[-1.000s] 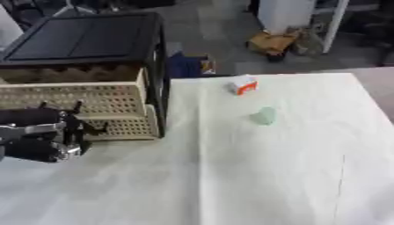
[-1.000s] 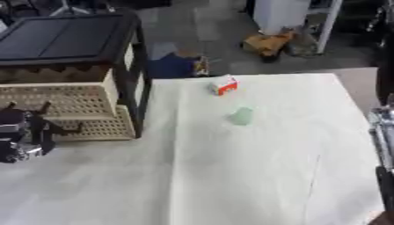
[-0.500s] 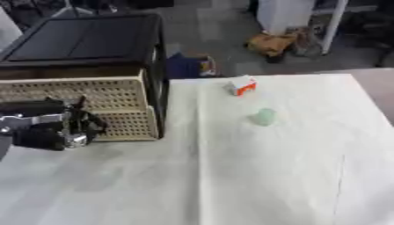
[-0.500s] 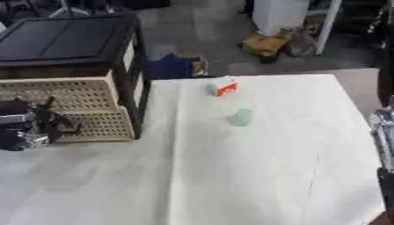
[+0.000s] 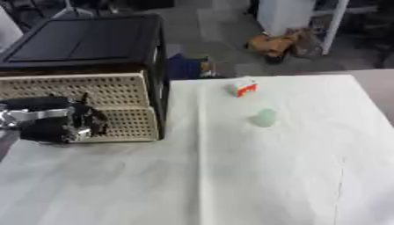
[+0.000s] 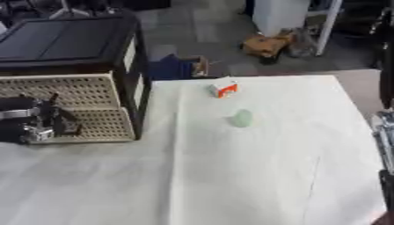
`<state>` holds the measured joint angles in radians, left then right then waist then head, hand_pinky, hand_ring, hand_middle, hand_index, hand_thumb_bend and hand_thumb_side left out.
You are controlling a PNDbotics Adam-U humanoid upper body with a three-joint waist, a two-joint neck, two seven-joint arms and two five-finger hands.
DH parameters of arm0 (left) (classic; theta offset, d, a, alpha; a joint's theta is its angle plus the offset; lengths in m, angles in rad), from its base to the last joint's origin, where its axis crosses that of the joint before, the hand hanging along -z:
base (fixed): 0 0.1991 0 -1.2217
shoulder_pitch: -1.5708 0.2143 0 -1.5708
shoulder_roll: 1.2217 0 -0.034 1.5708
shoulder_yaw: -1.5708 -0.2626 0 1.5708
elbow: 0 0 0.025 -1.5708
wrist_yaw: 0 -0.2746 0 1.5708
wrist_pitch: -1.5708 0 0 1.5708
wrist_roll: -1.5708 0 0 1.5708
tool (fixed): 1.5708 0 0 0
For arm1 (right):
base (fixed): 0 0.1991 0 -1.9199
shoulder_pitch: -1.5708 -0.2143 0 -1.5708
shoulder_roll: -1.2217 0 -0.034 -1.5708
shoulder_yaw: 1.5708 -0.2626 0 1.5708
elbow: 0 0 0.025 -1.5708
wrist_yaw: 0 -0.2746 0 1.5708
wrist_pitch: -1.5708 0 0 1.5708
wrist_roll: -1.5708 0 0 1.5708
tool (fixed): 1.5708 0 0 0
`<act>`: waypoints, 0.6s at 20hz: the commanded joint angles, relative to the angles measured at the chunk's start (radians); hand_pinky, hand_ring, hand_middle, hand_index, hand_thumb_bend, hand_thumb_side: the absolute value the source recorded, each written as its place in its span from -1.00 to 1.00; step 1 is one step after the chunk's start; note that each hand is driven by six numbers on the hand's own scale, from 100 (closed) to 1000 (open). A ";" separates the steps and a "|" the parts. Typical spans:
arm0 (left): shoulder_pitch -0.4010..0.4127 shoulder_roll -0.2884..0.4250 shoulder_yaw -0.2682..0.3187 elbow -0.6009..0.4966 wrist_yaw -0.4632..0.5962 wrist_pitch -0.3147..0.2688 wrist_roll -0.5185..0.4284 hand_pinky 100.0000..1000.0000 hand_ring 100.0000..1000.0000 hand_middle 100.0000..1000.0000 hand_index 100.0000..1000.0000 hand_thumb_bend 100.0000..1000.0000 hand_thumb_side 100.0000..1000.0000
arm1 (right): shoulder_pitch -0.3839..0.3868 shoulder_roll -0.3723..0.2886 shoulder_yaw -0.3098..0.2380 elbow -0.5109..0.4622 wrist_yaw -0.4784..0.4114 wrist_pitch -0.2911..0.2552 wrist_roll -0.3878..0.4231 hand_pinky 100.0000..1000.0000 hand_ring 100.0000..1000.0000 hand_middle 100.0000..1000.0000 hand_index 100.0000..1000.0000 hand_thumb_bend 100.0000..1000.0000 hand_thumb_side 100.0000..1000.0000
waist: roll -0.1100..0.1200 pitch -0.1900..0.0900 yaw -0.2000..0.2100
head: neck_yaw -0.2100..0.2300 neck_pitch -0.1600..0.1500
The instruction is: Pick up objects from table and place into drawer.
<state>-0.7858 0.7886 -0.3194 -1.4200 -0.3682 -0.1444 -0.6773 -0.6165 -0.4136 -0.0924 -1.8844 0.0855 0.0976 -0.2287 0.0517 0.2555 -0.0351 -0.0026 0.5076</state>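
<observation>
A black cabinet (image 5: pixel 85 41) stands at the table's left with two beige perforated drawers (image 5: pixel 85 90), both fronts about flush with the frame. My left hand (image 5: pixel 54 125) is right against the lower drawer's front, at its left part. A small white and red box (image 5: pixel 245 86) lies on the white cloth at the far middle. A pale green rounded object (image 5: pixel 265 117) lies a little nearer, apart from the box. Only a black and silver strip of my right hand (image 6: pixel 384 132) shows, at the right edge of the right eye view, far from both objects.
The table is covered by a white cloth (image 5: pixel 231 176) with a crease running front to back. Beyond the far edge are a blue item on the floor (image 5: pixel 184 68), a brown item (image 5: pixel 269 44) and a white unit (image 5: pixel 289 15).
The upper drawer, which stuck out a second ago, has slid back into the cabinet. My left hand has moved in toward the drawer fronts. The box and green object stayed put.
</observation>
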 commanded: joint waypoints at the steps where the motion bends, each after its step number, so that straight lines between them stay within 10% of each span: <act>1: -0.023 0.017 0.019 0.006 0.008 -0.005 0.003 -0.54 0.02 0.06 0.81 -1.00 1.00 | -0.018 -0.011 -0.006 -0.016 -0.004 0.000 0.003 0.31 0.31 0.28 0.72 -1.00 1.00 | -0.004 -0.018 0.000 | 0.001 -0.010; 12: 0.068 0.094 0.006 -0.256 0.059 -0.058 -0.082 -0.57 -0.02 -0.01 0.61 -1.00 1.00 | -0.005 0.007 -0.004 -0.021 -0.002 0.006 0.000 0.32 0.32 0.29 0.72 -1.00 1.00 | -0.012 -0.056 0.021 | -0.043 0.021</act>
<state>-0.7087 0.8356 -0.3275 -1.6224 -0.3222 -0.1976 -0.7457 -0.6114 -0.3973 -0.0922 -1.8847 0.0855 0.1020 -0.2260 0.0415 0.2201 -0.0141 -0.0364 0.5206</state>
